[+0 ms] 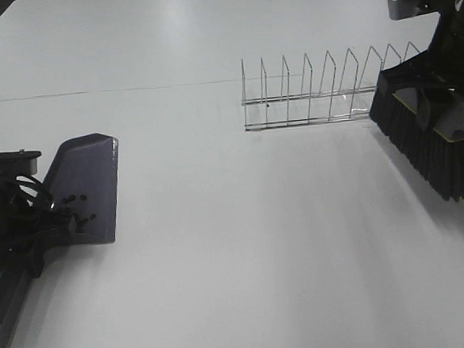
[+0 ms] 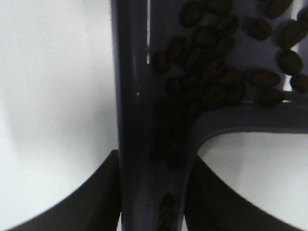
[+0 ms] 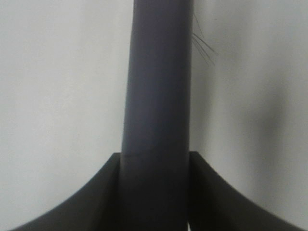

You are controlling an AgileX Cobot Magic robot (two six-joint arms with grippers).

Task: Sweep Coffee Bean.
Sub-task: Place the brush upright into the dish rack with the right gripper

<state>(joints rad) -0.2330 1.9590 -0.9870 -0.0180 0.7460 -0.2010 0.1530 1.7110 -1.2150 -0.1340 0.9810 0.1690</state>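
A purple-grey dustpan [image 1: 85,184] lies on the white table at the left, its mouth facing right. Several dark coffee beans [image 1: 75,210] sit inside it near the handle. In the left wrist view the coffee beans [image 2: 211,72] pile against the pan's back wall, and some lie down in the handle's channel. My left gripper [image 1: 26,230] is shut on the dustpan handle [image 2: 144,144]. At the far right my right gripper [image 1: 448,95] is shut on a brush, whose black bristles [image 1: 421,149] hang tilted above the table. The brush handle [image 3: 156,96] runs between the fingers [image 3: 96,202].
A wire dish rack [image 1: 321,88] stands on the table at the back right, its right end close to the bristles. The white table [image 1: 261,244] stretches between the dustpan and the brush.
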